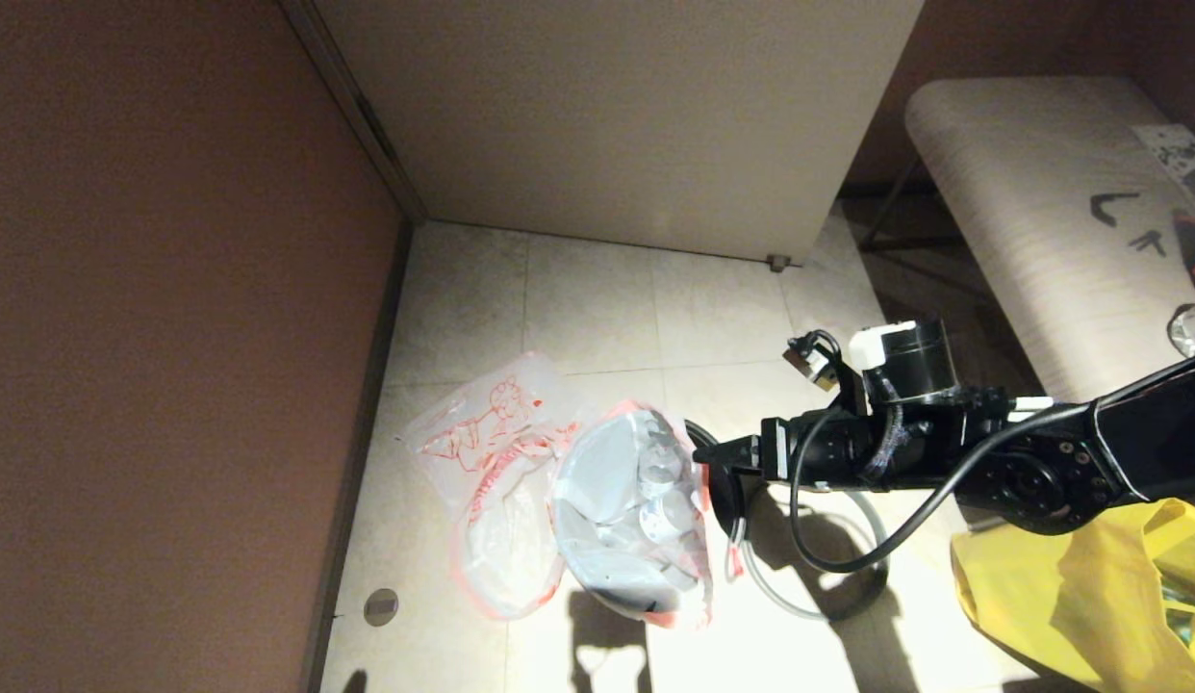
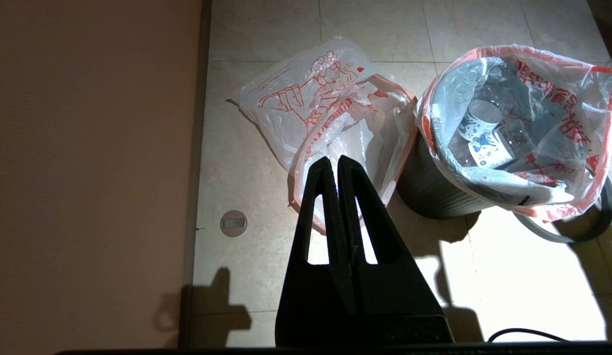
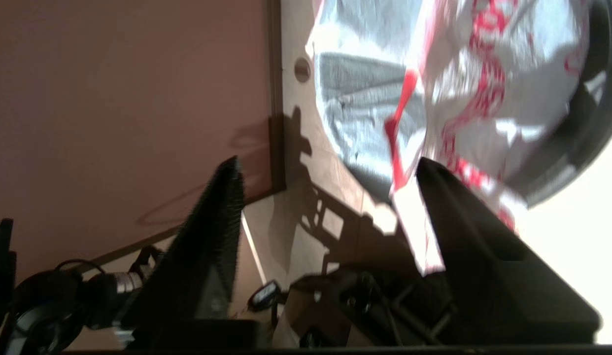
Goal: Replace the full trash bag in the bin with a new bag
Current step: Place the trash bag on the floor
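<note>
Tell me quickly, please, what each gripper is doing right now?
Left gripper: jaws shut, holding nothing, parked above the floor near the new bag.
Right gripper: jaws open, at the rim of the full trash bag, gripping nothing.

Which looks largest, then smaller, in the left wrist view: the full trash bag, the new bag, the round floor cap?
1. The full trash bag, though it looks only slightly larger.
2. The new bag.
3. The round floor cap, far smallest.
</note>
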